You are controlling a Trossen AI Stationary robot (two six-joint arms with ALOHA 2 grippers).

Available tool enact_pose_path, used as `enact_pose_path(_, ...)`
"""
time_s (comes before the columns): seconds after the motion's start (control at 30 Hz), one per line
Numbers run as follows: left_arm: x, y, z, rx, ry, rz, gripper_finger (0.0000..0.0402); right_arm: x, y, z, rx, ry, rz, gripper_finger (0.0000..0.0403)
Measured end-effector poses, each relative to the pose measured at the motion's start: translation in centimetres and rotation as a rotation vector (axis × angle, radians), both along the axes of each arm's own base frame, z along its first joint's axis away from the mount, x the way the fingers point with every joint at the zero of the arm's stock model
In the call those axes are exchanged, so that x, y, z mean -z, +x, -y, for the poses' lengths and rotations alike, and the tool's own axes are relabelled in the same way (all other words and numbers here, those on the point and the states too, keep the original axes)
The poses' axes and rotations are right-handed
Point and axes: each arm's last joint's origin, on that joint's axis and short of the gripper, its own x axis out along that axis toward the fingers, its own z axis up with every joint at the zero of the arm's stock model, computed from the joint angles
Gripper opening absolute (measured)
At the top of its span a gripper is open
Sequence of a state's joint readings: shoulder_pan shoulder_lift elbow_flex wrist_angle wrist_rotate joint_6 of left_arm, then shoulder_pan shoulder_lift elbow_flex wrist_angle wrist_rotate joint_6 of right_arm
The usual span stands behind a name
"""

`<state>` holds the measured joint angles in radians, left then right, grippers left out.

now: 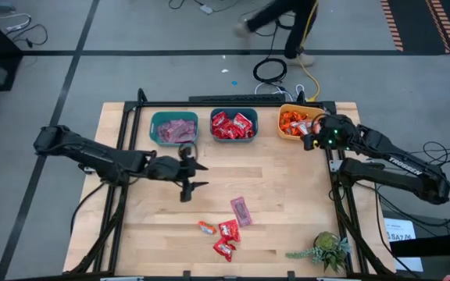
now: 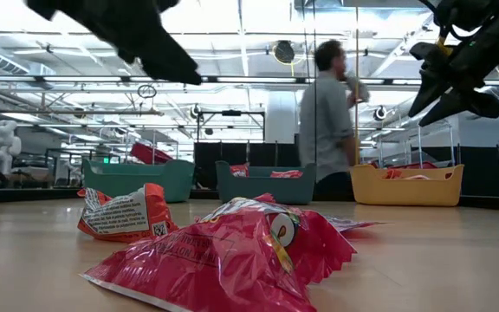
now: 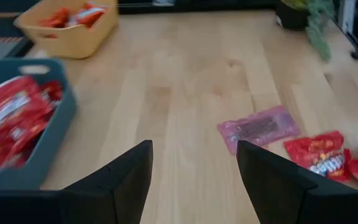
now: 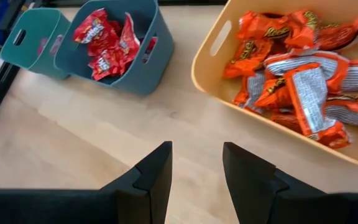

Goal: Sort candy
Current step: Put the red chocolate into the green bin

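Yellow bin [image 1: 290,133] partly under spread right tool [image 1: 313,137]; left tool [image 1: 194,176] spread, empty.

Left gripper [image 3: 194,177]: two dark fingers spread apart, nothing between them, above bare wood.
Table [image 3: 185,81]: pale wooden planks.
Blue bin [image 3: 51,134]: beside the gripper — filled with red candy [image 3: 11,115].
Yellow bin [image 3: 73,37]: farther off, holding orange candy [image 3: 73,15].
Loose candy: one mauve wrapper [image 3: 260,127] lying flat; red wrappers [image 3: 319,155] just beside it.
Plant [image 3: 312,15]: at the table's far corner — blurred.
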<state>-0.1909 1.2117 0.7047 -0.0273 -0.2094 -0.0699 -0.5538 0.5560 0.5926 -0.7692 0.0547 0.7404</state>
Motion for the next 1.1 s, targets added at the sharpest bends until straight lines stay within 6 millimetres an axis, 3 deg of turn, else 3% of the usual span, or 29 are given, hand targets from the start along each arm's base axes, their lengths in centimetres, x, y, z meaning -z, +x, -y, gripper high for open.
enact_pose_path(0.33, 1.0, 6.9, -0.4, 0.205, 0.116, -0.089, 0.0242, 0.0, 0.2, -0.3, -0.019, 0.013, 0.008, 0.0135)
enact_pose_path(0.67, 5.4, 13.1, 1.1, 0.398, 0.128, -0.192, 0.0242, 0.1, 0.2, -0.6, 0.003, 0.037, 0.011, 0.0135)
enact_pose_path(0.87, 8.6, 14.7, 3.0, 0.533, 0.117, -0.251, 0.0242, 0.2, 0.3, -1.0, -0.019, 0.05, -0.003, 0.0135)
enact_pose_path(1.1, 11.6, 16.7, 3.8, 0.547, 0.143, -0.289, 0.0242, 0.2, 0.4, -1.2, -0.014, 0.029, -0.013, 0.0135)
